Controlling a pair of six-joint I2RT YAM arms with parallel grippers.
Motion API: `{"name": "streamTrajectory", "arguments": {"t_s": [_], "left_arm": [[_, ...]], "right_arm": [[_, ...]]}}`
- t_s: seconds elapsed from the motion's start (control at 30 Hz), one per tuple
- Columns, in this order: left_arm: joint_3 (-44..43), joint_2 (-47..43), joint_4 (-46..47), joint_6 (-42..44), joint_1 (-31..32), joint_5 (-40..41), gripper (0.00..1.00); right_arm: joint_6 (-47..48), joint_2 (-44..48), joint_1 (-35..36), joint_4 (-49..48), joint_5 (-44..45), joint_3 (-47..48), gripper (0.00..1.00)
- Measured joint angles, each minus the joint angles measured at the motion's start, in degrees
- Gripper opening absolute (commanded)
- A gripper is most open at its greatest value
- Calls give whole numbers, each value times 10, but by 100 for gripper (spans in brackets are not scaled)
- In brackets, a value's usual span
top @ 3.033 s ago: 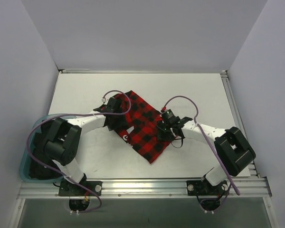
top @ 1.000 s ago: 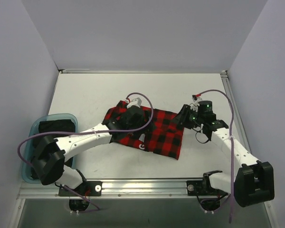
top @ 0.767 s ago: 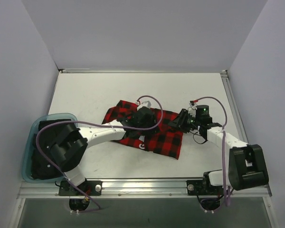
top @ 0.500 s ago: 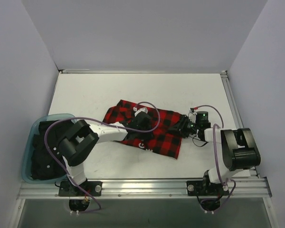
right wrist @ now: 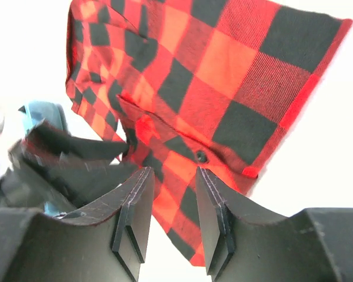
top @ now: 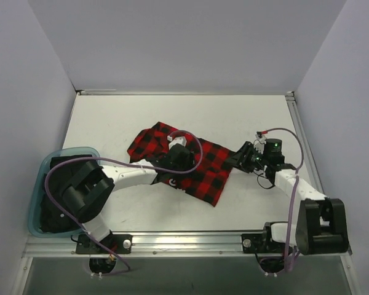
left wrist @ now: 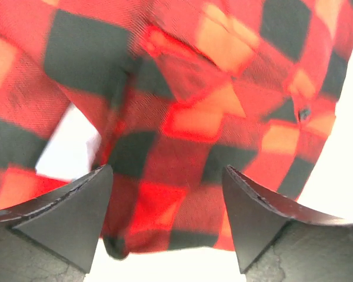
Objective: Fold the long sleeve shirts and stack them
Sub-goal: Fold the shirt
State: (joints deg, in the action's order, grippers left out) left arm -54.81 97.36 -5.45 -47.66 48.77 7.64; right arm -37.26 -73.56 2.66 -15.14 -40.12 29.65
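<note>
One long sleeve shirt [top: 203, 175], red-and-black check, lies folded and slanted on the white table [top: 111, 123]. My left gripper [top: 179, 161] hovers low over its middle. In the left wrist view the left gripper [left wrist: 166, 176] stands wide open, and the checked cloth [left wrist: 182, 117] and a small button lie below it. My right gripper [top: 242, 157] is at the shirt's right edge. In the right wrist view the right gripper [right wrist: 175, 188] has a narrow gap between its pads. The shirt [right wrist: 212, 76] lies beyond them and nothing is pinched.
A teal bin [top: 34, 209] holding dark clothing sits at the table's left edge beside the left arm's base. Metal rails [top: 304, 147] border the table on the right and near sides. Grey walls enclose the back and both sides.
The shirt has turned from lying level to slanting, and its right edge has moved left. My right gripper has drawn back a little to the right. My left gripper stays over the shirt's middle.
</note>
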Motion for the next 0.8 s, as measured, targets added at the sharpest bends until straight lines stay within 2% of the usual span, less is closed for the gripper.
{"name": "streamTrajectory", "arguments": {"t_s": [0.13,0.37,0.53,0.73,0.8], "left_arm": [[-28,-29,-52,75,81,66,83],[-70,-28,-75,205,230,157,77],[-85,22,-82,277,282,215,73],[-121,102,-83,325,315,253,76],[-127,119,-85,333,323,260,76]], "right_arm": [[19,94,-1,98,41,21,36],[30,216,-4,239,87,24,36],[30,285,-6,300,118,19,38],[28,318,-12,341,138,-7,39],[28,324,-12,349,143,-19,43]]}}
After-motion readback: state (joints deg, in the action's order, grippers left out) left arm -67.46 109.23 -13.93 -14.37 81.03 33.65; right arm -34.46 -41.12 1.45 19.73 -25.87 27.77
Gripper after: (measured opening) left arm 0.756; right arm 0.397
